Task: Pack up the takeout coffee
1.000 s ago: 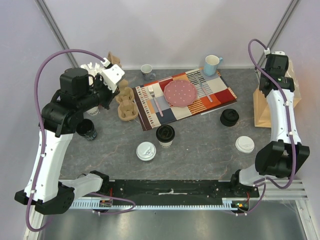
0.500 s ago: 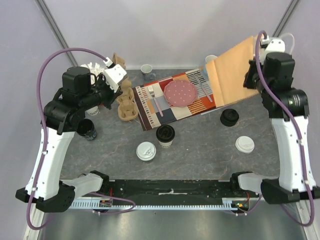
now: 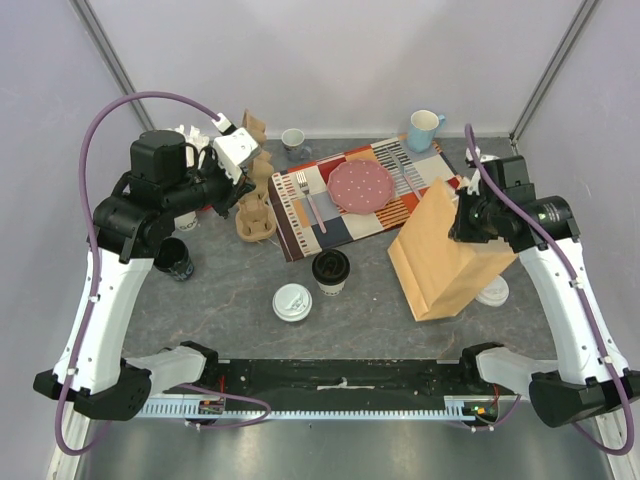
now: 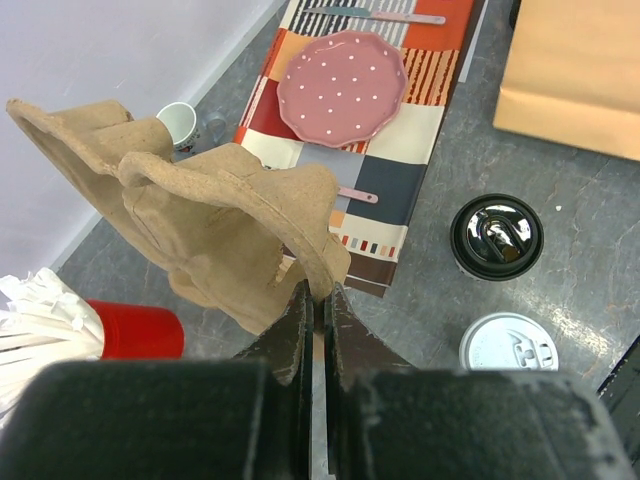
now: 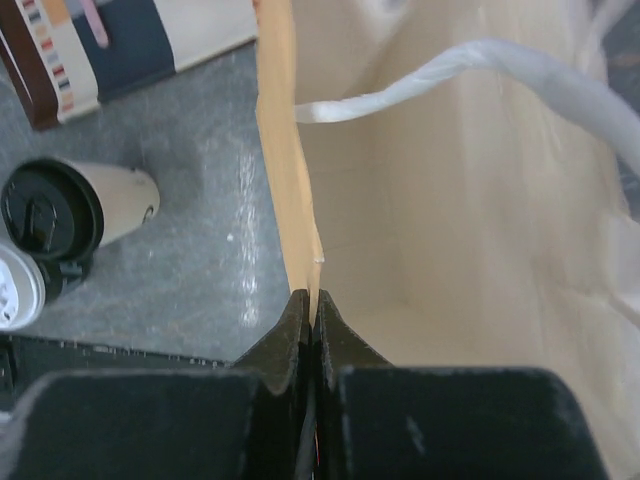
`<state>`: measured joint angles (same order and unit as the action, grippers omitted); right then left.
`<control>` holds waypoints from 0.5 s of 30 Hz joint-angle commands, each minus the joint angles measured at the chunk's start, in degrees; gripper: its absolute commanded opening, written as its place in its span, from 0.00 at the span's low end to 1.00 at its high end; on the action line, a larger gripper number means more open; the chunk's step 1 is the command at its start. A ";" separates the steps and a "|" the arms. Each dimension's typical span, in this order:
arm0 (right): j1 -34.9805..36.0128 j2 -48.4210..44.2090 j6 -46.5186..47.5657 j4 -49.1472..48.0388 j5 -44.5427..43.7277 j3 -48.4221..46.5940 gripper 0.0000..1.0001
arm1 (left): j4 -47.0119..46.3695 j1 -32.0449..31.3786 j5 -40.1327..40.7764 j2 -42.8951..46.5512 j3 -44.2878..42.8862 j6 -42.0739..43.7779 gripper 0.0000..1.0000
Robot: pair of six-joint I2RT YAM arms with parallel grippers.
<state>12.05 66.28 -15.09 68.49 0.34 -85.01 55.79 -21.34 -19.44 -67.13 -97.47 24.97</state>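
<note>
Paper bag (image 3: 440,265) swung down near cream cup (image 3: 331,270), rim pinched by right end effector (image 5: 313,298); left end effector (image 4: 316,290) pinches carrier (image 4: 200,200) edge.

1. In the top view, centre right, the paper bag (image 3: 440,262) covers a small part of a white lid (image 3: 498,291). Whether that lid sits on a cup cannot be told.
2. In the left wrist view, the pulp cup carrier (image 4: 215,215) hides part of a small mug (image 4: 180,120) at upper left and of a red cup (image 4: 135,332) at lower left.
3. White sticks (image 4: 35,320) are cut off by that frame's left edge.
4. In the right wrist view, the white-lidded cup (image 5: 14,290) is cut off by the left edge. The bag runs past the top and right edges, and its white handle (image 5: 480,68) is blurred.
</note>
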 commanded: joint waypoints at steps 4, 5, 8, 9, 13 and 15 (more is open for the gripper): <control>2.71 -2.47 -4.06 4.46 0.72 3.89 0.00 | -2.18 -0.01 -1.30 0.42 -0.44 -0.98 0.02; 3.49 -2.82 -4.59 4.20 0.45 4.06 0.00 | -2.09 -0.10 -1.47 0.51 -0.53 -0.89 0.02; 5.69 -4.23 -8.19 2.62 1.50 6.52 0.00 | -2.09 -0.01 -1.91 0.25 -0.61 -0.89 0.02; 6.40 -4.40 -9.16 2.27 1.68 7.14 0.00 | -2.18 -0.01 -2.52 0.16 -0.61 -0.89 0.02; 9.39 -6.95 -14.78 -2.12 1.51 9.77 0.01 | -2.62 -0.36 -5.69 -0.97 -0.35 -2.20 0.02; 10.53 -7.13 -16.72 -2.92 1.51 9.25 0.03 | -2.62 -1.33 -5.78 -1.77 -0.26 -2.47 0.02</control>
<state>20.86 60.27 -25.41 68.90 1.69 -76.07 55.57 -21.50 -21.87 -67.40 -97.47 24.71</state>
